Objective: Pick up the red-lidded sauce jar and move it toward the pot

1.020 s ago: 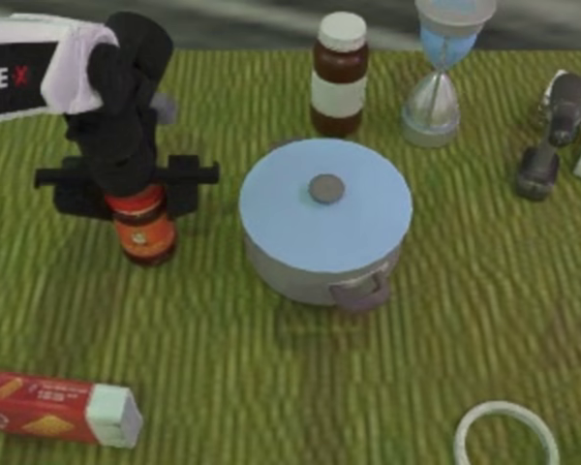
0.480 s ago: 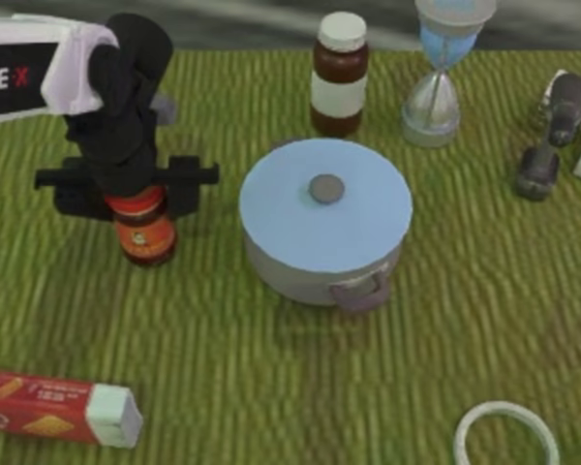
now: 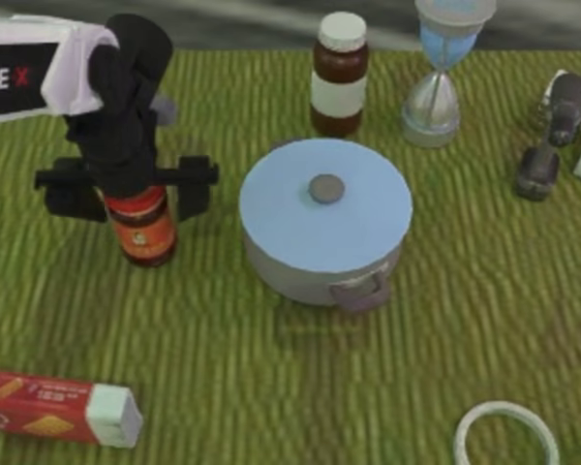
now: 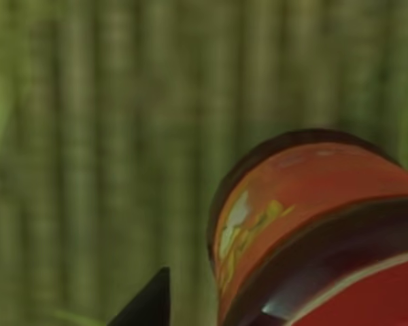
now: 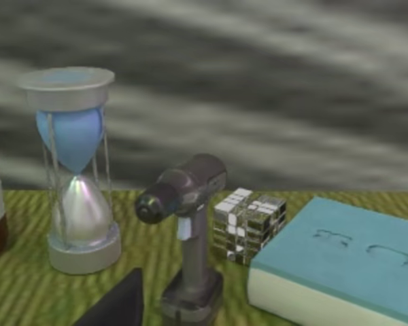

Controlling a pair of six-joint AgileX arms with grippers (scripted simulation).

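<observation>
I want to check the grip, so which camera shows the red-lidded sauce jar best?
The top view: the lower part of the red-lidded sauce jar shows under the left claw. The left wrist view shows only part of it, close up; the right wrist view shows none.

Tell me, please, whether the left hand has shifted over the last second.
Yes, slightly: the left hand has come down a little over the red-lidded sauce jar, which has stayed where it was beside the pot.

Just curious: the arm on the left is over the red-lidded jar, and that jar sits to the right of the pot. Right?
Not quite. The top view shows the left gripper over the jar, but the jar sits to the left of the pot, not its right.
</observation>
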